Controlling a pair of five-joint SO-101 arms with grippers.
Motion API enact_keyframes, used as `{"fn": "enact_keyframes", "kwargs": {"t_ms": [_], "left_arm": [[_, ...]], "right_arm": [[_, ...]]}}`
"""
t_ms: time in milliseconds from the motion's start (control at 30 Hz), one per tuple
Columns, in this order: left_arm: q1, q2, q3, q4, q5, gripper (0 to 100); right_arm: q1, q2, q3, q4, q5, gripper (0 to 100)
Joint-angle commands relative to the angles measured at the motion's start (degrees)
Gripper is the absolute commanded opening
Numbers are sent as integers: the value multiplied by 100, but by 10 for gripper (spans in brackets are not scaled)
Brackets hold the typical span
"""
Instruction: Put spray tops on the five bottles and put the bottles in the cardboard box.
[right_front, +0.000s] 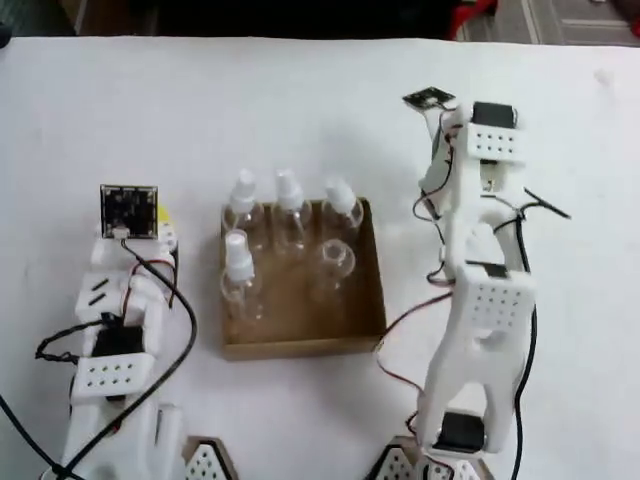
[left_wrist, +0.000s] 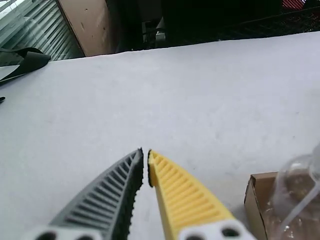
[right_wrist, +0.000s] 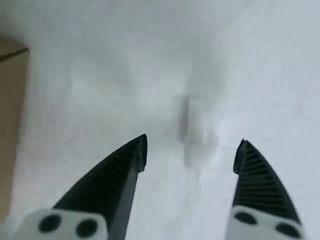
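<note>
Cardboard box holding five bottles sits on white table.

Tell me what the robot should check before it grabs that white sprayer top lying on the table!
1. The right gripper has its fingers open: ok.
2. The white plastic spray top lies on the white table between those fingers: ok.
3. The fingers are low enough to pinch the top: cannot tell.
4. The topless clear plastic bottle stands upright in the brown cardboard box: ok.
5. The four other clear bottles in the box have spray tops on: ok.
6. The left gripper is shut, empty and beside the box, out of the way: ok.
</note>
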Motion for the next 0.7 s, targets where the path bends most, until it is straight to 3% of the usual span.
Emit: {"fn": "enact_keyframes", "kwargs": {"t_ms": [0,267,667], "left_arm": [[57,-31,-70,-158,-35,24],[57,-13,-70,-158,-35,24],[57,-13,-70,-158,-35,24]], "right_arm": [[92,725,-1284,171,88,248],[92,936,-1407,171,88,7],[541,163,-1371,189,62,15]]}}
